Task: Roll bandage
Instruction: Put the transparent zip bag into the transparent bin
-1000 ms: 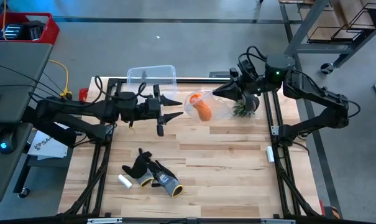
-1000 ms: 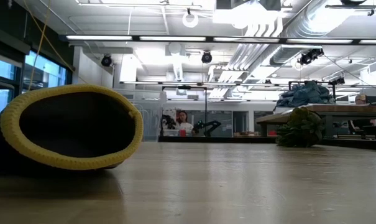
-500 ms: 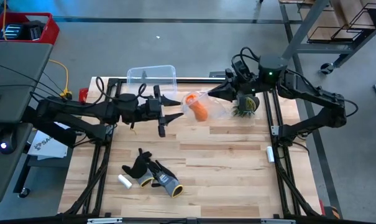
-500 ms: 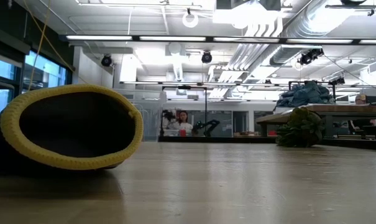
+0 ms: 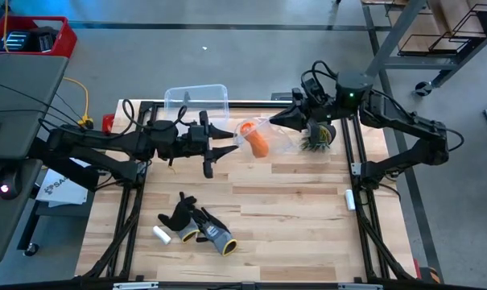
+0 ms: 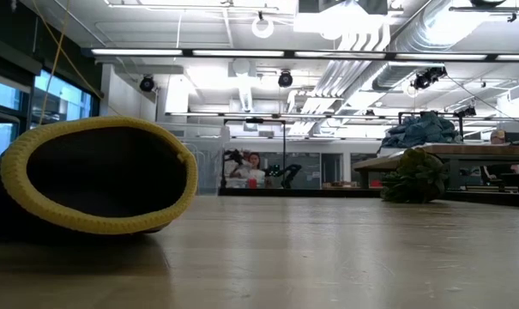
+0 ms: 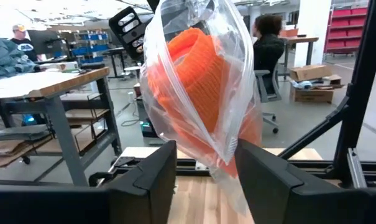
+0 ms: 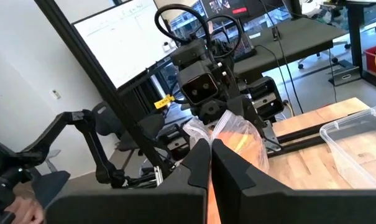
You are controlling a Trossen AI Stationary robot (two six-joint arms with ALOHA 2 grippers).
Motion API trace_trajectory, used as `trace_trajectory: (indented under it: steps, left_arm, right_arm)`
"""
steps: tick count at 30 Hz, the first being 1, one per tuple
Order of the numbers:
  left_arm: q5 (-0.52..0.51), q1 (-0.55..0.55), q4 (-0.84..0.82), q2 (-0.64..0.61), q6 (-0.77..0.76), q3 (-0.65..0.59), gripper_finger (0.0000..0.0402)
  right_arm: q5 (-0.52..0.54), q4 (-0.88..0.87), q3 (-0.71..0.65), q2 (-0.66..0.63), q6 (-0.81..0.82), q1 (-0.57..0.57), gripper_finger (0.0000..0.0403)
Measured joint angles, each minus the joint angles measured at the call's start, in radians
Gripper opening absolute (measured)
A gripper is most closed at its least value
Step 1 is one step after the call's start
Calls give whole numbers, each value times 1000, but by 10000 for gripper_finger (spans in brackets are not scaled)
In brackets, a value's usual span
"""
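Two grippers meet at the rear centre of the table (image 5: 291,201). Right gripper (image 5: 274,121) is closed on the top edge of a clear plastic bag (image 5: 269,135), holding it above the boards. Right wrist view confirms it: both fingers (image 8: 197,168) pressed together with the bag's film pinched between them. Bandage (image 5: 260,142), bright orange and bunched up, sits inside the bag, which hangs between the two grippers.

Left gripper (image 5: 229,137) faces the bag from the opposite side, jaws partly open. Left wrist view shows the bag's lower end, with the bandage (image 7: 197,81) in it, hanging in the gap between the fingers (image 7: 147,180); whether either finger touches the film cannot be told.

Other items on the table: a clear lidless container (image 5: 196,99) at the rear edge, behind the left gripper; a green plant-like object (image 5: 315,142) just beside the right gripper; a pair of gloves (image 5: 199,225) near the front left, with a small white cylinder (image 5: 161,235) beside them. Low view is partly filled by a glove's yellow cuff (image 6: 96,176).

A person is seated in the room beyond the table.
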Motion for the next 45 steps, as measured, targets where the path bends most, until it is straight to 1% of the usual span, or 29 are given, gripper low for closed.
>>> trace_trajectory:
  steps: [3,5,8,9,12,14,17,21,24,29,31,33,36,38,40,43,44,45]
  left_arm:
    - [0,-2,2,0,-1,0,125]
    - [0,-6,0,-2,-1,0,88]
    - [0,-15,-17,-6,-3,0,23]
    - [0,-18,-33,-11,-11,0,12]
    - [0,-18,-68,-38,-52,0,8]
    - [0,-17,-98,-71,-72,0,4]
    - [1,-6,-177,-121,-82,0,3]
    - [18,15,-308,-158,-129,0,1]
    - [78,31,-365,-167,-182,0,1]
    - [169,40,-466,-171,-213,0,1]
    - [188,53,-479,-169,-230,0,1]
    - [185,69,-463,-157,-285,0,1]
    - [183,107,-378,-147,-431,-1,1]
    - [182,139,-295,-148,-540,-1,0]
    - [179,177,-252,-155,-595,4,0]
    - [163,240,-299,-168,-604,50,0]
    - [160,256,-308,-173,-607,69,0]
    - [158,271,-310,-176,-614,86,0]
  right_arm:
    - [0,0,0,0,0,0,0]
    - [0,0,0,0,0,0,0]
    - [-2,-5,0,0,-15,0,0]
    - [-9,-12,0,0,-22,0,0]
    - [-32,-58,0,-1,-34,0,0]
    - [-41,-137,0,-3,-34,0,0]
    - [-38,-283,0,1,-34,0,0]
    - [-23,-389,0,9,-51,12,1]
    - [-23,-402,1,3,-60,13,1]
    - [-19,-506,1,-2,-77,13,1]
    - [-18,-518,0,0,-77,13,1]
    - [-16,-490,0,5,-46,14,1]
    - [19,-447,0,17,31,14,0]
    - [48,-464,0,29,72,14,3]
    - [47,-493,0,43,79,14,15]
    - [61,-510,0,60,59,28,53]
    - [82,-507,0,66,45,38,70]
    - [124,-500,0,74,29,50,88]
